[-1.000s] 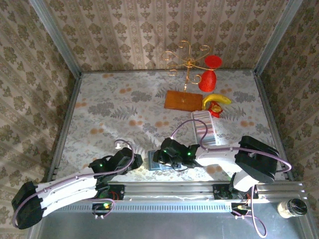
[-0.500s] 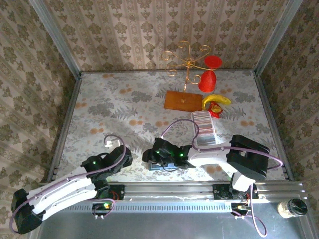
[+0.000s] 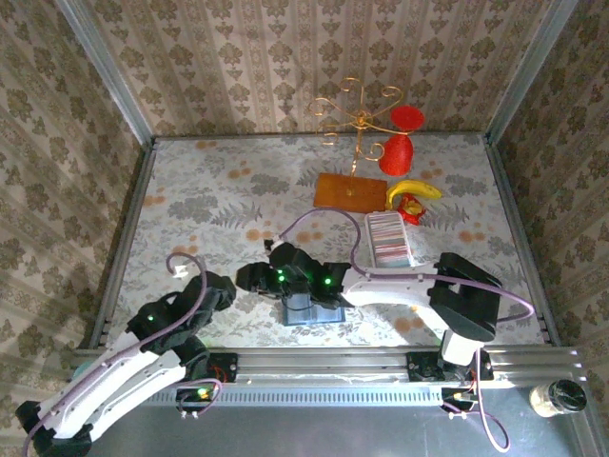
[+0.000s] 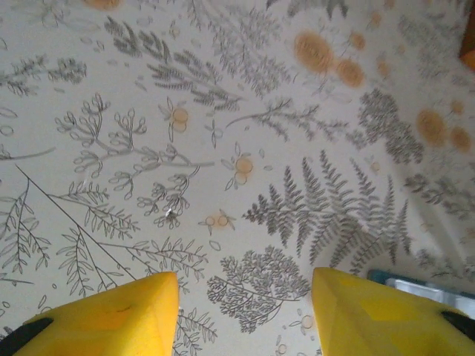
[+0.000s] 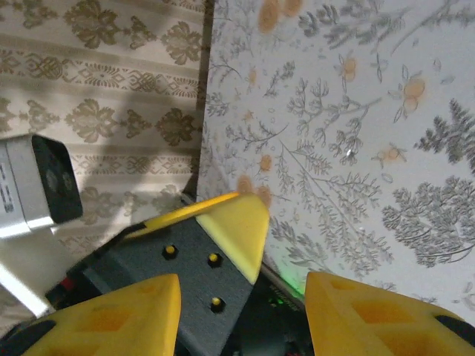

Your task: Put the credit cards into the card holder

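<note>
Since a second ago, we see that the left gripper [image 3: 221,288] has drawn back toward the left of the overhead view, away from the card holder [image 3: 319,314]. The right gripper [image 3: 247,279] has swept leftward past the holder. The holder now lies uncovered at the lower centre of the frame, just above the metal rail [image 3: 333,362], with the right arm's cable crossing it. The left wrist view shows what the overhead cannot: its two yellow fingers [image 4: 119,311] stand wide apart with nothing between them, over bare patterned cloth. A teal-edged pale strip shows at that view's lower right, and we cannot tell what it is. In the right wrist view the jaws also stand apart and empty, pointed at the other gripper's yellow finger and dark body, with the side wall in the upper left. The credit cards [image 3: 388,236] we can make out only as pale ribbed lines in the long whitish tray [image 3: 369,238], right of centre and well apart from the holder. The table [image 3: 209,200] wears a pale cloth printed with grey ferns and orange blooms. At its far side are an orange-brown board [image 3: 347,192], a gold wire stand [image 3: 357,119], a banana [image 3: 414,189] and red pieces. Damask-papered walls [image 3: 285,57] close the space on three sides.
</note>
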